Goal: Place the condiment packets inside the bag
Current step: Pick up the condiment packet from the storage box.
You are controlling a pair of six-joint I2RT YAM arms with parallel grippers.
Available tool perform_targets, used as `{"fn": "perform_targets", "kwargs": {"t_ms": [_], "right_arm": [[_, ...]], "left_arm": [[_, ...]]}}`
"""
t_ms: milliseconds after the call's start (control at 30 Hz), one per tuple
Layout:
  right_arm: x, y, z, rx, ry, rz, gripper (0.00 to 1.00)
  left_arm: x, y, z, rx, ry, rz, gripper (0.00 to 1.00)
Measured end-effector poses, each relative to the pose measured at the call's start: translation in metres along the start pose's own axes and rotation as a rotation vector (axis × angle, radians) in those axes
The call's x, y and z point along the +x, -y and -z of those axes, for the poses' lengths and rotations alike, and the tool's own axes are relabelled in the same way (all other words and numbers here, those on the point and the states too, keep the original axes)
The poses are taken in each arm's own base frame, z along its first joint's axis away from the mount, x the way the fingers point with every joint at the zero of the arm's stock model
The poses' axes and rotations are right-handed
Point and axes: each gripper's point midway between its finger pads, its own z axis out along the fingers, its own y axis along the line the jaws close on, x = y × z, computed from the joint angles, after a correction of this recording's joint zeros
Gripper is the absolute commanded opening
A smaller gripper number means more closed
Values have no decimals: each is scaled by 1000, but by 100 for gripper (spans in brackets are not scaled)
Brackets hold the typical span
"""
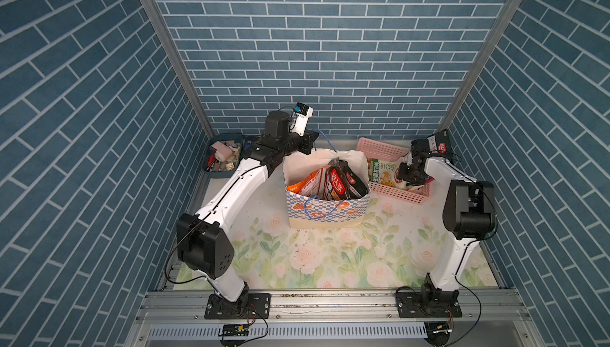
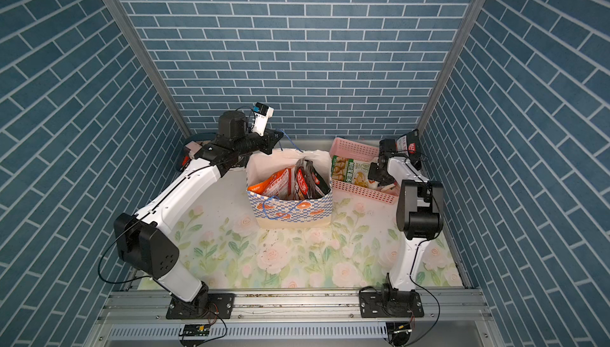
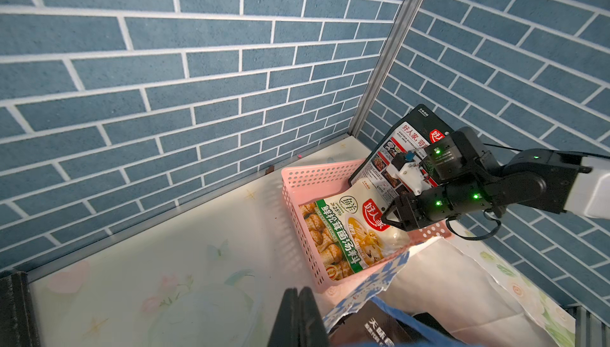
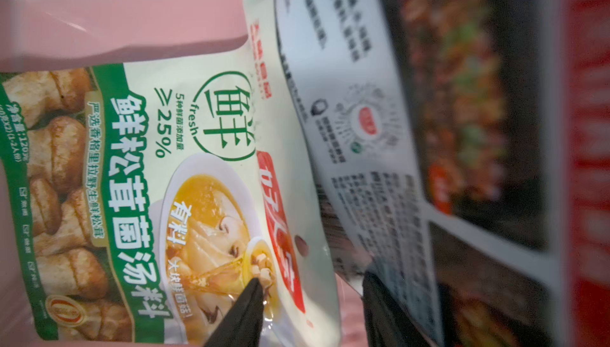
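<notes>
Nearest us, on the flowered table [image 1: 330, 259], the bag [image 1: 326, 211] [image 2: 292, 211] stands upright with its mouth open. An orange packet [image 1: 310, 182] [image 2: 275, 182] and black packets [image 1: 343, 180] [image 2: 308, 180] stand on edge inside it.

At the bag's far left rim we see the left pincer [image 1: 307, 150] [image 2: 269, 149]. In its wrist view its two fingers [image 3: 287, 315] are pressed together, so this pincer [image 3: 298, 292] is closed. The checked rim of the bag [image 3: 373, 279] lies just beside it. We cannot tell whether paper or cord is pinched between the fingers.

Farther back and to the right sits the pink basket [image 1: 379, 149] [image 2: 353, 145] [image 3: 307, 180], just beside the bag. A white-and-green packet [image 1: 384, 172] [image 2: 351, 170] [image 3: 343, 233] [image 4: 148, 180] lies in it, face up. The right pincer [image 1: 405, 174] [image 2: 374, 173] [image 3: 386, 217] [image 4: 310, 282] reaches down into the basket with its jaws apart and nothing clamped between them. One finger [image 4: 244, 312] sits over the packet's soup picture, and the other [image 4: 379, 302] is at the edge of a tall black packet [image 4: 462, 131]. We cannot tell whether either tip presses down.

That tall black packet [image 1: 437, 142] [image 2: 407, 141] [image 3: 406, 141] leans at the basket's far end against the side wall [image 1: 528, 131]. At the far left corner of the table sits a blue tray [image 1: 214, 170] of small items.
</notes>
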Motion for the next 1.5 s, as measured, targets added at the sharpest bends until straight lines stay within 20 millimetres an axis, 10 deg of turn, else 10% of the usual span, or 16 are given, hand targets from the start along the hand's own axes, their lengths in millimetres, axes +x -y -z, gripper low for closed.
{"fn": "perform_targets", "kwargs": {"t_ms": [167,267,500,767,967,1500], "right_arm": [[1,-5,-12,-32,-5,-27,34],[-4,-6,-15,-45,22,-45,2],[-14,-9,3,-70,99,-43,0],[-87,-44,150,-217,407,41,0],[-99,-92,280,-469,598,155,0],[41,-202,515,-1216,686,500,0]], "left_arm": [[0,0,0,0,0,0,0],[0,0,0,0,-1,0,0],[1,0,-1,-1,-2,1,0],[1,-1,-1,-1,-2,1,0],[1,-1,-1,-4,-1,1,0],[0,-2,-4,-3,5,-2,0]]}}
